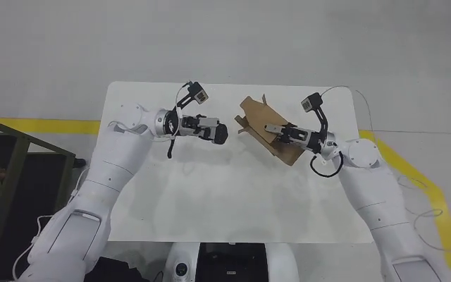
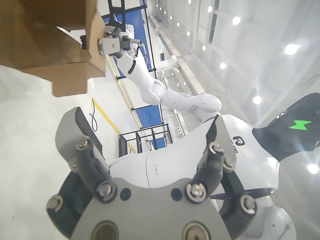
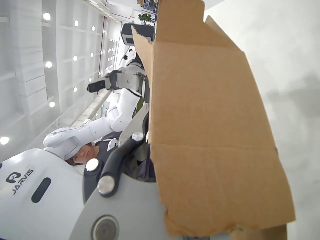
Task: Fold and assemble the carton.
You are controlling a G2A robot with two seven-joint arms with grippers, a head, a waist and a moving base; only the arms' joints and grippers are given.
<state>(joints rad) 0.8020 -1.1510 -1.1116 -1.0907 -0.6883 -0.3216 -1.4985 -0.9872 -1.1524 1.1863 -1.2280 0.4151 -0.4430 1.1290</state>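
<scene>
The brown carton is partly unfolded, with loose flaps, and lies slanted over the far right part of the white table. My right gripper is shut on one of its side walls. In the left wrist view that gripper pinches the carton wall, one finger inside and one outside. In the right wrist view the carton panel stands close in front. My left gripper hangs just left of the carton, apart from it. It is open, with nothing between its fingers.
A dark metal rack stands off the table's left side. Yellow floor tape runs on the floor to the left and right of the table. The near half of the table top is bare white surface.
</scene>
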